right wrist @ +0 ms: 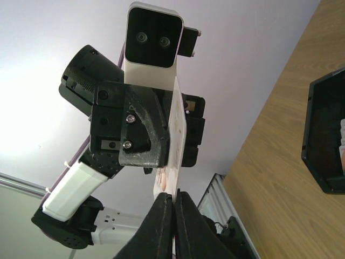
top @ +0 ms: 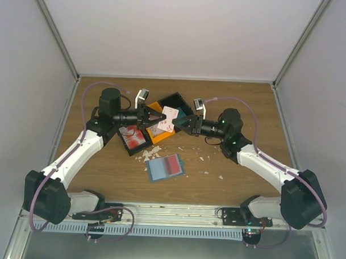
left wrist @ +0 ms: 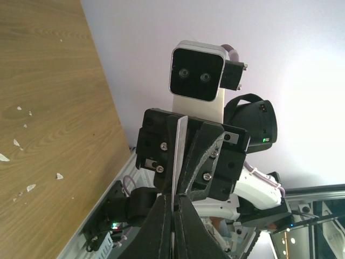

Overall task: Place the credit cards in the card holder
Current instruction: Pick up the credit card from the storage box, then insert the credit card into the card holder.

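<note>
One white and red credit card (top: 169, 119) is held in the air between both grippers, above the bins. My left gripper (top: 157, 117) is shut on its left side and my right gripper (top: 180, 124) on its right side. In the left wrist view the card (left wrist: 178, 145) runs edge-on from my shut gripper (left wrist: 173, 198) into the opposite gripper. In the right wrist view the card (right wrist: 176, 124) does the same above my gripper (right wrist: 174, 195). The blue-teal card holder (top: 158, 171) lies flat on the table nearer the arms, with a red card (top: 173, 163) on it.
A black bin (top: 133, 139) holding red cards sits under the left gripper. An orange piece (top: 157, 134) and another black bin (top: 177, 102) lie behind it; the front bin's corner shows in the right wrist view (right wrist: 322, 135). White scraps (top: 147, 153) are scattered on the wooden table (top: 242, 109).
</note>
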Controlling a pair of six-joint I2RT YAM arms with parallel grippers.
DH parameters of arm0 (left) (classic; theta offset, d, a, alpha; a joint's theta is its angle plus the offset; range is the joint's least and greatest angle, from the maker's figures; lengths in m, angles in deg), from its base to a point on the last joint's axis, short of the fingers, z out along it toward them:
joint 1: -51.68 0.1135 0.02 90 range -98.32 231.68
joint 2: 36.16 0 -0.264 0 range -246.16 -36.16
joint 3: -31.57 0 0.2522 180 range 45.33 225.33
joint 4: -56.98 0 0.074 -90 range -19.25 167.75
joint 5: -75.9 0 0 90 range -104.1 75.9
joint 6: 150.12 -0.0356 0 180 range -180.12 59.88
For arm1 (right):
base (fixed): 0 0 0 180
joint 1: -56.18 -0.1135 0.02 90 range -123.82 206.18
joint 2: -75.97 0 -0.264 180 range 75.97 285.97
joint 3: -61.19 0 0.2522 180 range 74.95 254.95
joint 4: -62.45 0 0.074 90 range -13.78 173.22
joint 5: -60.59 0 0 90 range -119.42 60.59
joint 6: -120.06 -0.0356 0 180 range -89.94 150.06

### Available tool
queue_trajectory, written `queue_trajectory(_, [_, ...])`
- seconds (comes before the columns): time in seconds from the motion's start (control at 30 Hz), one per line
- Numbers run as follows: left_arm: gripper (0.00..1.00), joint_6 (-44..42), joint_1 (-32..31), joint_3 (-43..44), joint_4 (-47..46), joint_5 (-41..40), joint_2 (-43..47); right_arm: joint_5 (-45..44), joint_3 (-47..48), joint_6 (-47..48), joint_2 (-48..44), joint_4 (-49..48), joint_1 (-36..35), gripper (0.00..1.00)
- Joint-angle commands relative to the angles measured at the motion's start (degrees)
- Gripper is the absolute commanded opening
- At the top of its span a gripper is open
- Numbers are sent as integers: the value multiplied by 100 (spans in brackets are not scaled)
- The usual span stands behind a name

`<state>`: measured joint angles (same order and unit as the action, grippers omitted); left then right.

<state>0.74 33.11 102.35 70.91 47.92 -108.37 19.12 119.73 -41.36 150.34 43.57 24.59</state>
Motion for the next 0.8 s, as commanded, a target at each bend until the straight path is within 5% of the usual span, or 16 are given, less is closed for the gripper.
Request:
queue_trajectory(0.0, [3,-42,-65,-248,-337,3,235,10,90,-4,59,-104,-163,1])
queue_trajectory(0.1, [10,-196,-67,-346,-251,-62,325,-19,-21,28,47,2,-180,0])
queue_trajectory(0.33, [57,-1893,-65,-460,1822,-1577,711,-267,-222,1793,-381,2204,-86,1])
queue_trajectory(0.53, [59,-2155,-160,-1513,2038,-2684,1362,-580,-576,3304,-364,3915,-51,0])
queue_trajectory(0.77, [47,-1832,-575,-2795,1555,-3223,1655,-588,-936,3564,430,3864,-194,1])
